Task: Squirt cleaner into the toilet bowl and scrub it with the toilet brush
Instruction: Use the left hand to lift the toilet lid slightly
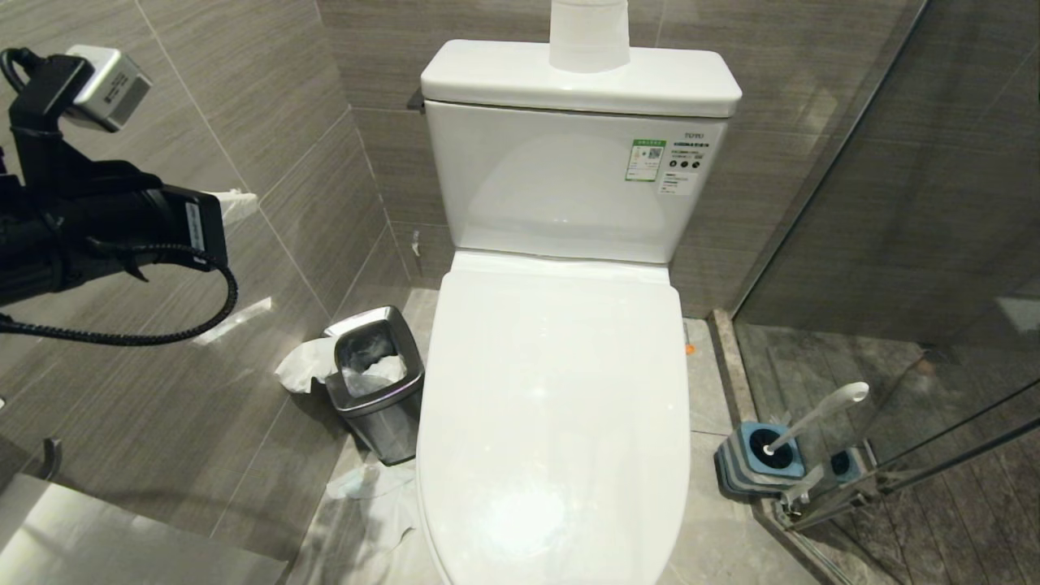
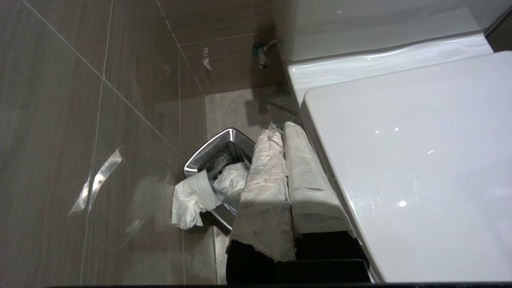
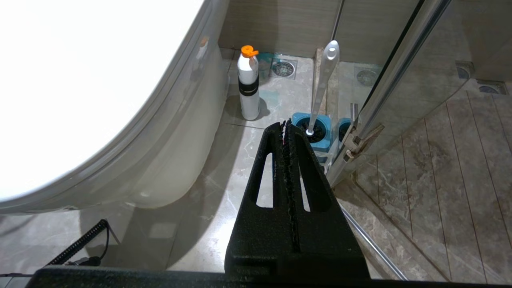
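Toilet bowl (image 1: 561, 422) sits centre against the tiled back wall, lid down flat over the seat, so the basin is hidden and nothing can go in until the lid is lifted; judged as the very start of the task. Toilet brush (image 1: 816, 416) stands to the right of the toilet on the floor, head sunk in its blue-and-grey striped holder (image 1: 756, 465), white handle leaning up and away, holder tucked against the glass shower door (image 1: 934, 244). Cleaner bottle (image 3: 248, 86), white with orange cap, stands upright on the floor just beside the toilet's base, near the brush holder. Small steel bin (image 1: 375, 382) to the left of the toilet, stuffed with crumpled tissue, more tissue spilled on the floor beside it. Left claw (image 2: 286, 168), fingers wrapped in paper, pressed together and empty, hangs left of the toilet over the bin side, high up and well away from the lid's edge. Right claw (image 3: 287, 132) pressed together, empty, low on the toilet's right, pointing toward the brush holder.
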You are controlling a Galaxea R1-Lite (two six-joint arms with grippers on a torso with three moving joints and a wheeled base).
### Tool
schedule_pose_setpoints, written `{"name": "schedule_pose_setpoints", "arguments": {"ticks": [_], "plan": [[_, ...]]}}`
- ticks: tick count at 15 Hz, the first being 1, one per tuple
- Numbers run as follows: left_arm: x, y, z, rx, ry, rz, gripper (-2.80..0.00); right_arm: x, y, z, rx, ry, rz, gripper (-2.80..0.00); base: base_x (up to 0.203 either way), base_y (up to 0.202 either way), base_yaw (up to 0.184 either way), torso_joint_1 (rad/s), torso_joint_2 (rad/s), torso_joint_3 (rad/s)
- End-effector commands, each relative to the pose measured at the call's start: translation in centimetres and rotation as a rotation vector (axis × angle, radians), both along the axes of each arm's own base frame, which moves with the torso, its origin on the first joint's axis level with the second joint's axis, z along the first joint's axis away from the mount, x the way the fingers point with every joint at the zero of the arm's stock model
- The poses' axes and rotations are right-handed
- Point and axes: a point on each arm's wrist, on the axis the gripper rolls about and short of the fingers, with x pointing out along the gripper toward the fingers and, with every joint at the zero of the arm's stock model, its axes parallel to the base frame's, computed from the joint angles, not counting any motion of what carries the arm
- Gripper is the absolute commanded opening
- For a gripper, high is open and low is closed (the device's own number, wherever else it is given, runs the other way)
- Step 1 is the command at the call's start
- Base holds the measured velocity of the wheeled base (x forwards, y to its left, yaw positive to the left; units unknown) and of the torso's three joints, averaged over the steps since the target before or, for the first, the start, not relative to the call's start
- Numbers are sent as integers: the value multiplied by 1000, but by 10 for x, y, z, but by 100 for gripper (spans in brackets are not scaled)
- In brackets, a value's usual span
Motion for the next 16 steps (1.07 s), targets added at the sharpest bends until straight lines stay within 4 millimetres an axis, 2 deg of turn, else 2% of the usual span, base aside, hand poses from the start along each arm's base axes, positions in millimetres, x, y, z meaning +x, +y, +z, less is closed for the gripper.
{"name": "schedule_pose_setpoints", "arguments": {"ticks": [1, 16], "plan": [[0, 0, -6, 4, 19, -1, -280, 0, 0, 0, 0, 0, 0, -280, 0, 0, 0, 0, 0, 0], [13, -3, -30, 18, 105, -8, -280, 0, 0, 0, 0, 1, 0, -280, 0, 0, 0, 0, 0, 0]]}}
